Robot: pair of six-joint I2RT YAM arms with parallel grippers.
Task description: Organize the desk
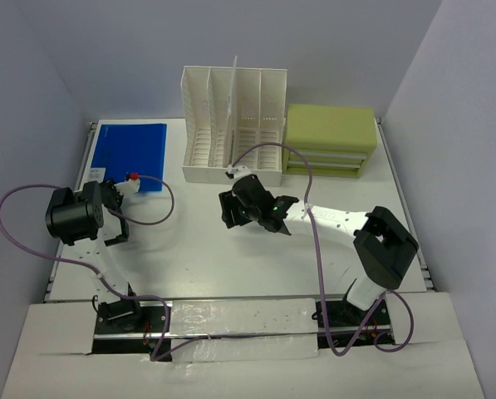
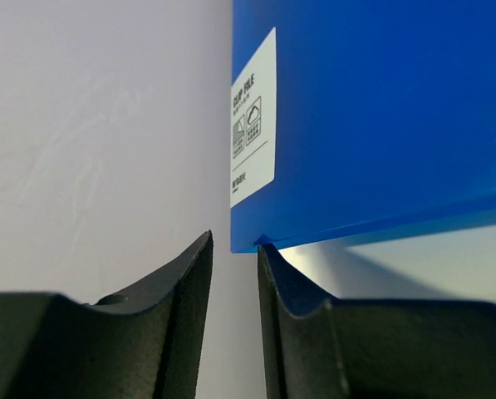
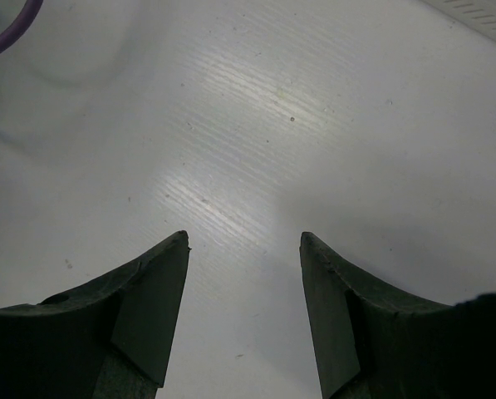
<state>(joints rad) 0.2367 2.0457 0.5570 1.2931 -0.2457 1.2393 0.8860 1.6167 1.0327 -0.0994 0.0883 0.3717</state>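
One worktop (image 1: 189, 258); one blue folder (image 1: 131, 150), far-left corner, touching narrowly parted left end effector (image 2: 235, 241); right end effector (image 3: 245, 241) spread above centre.

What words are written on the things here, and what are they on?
"CLIP FILE": sideways on the white label at the blue folder's corner.
Smaller print and little icons below it on that label: too blurred to read.
No other writing shows in any view.
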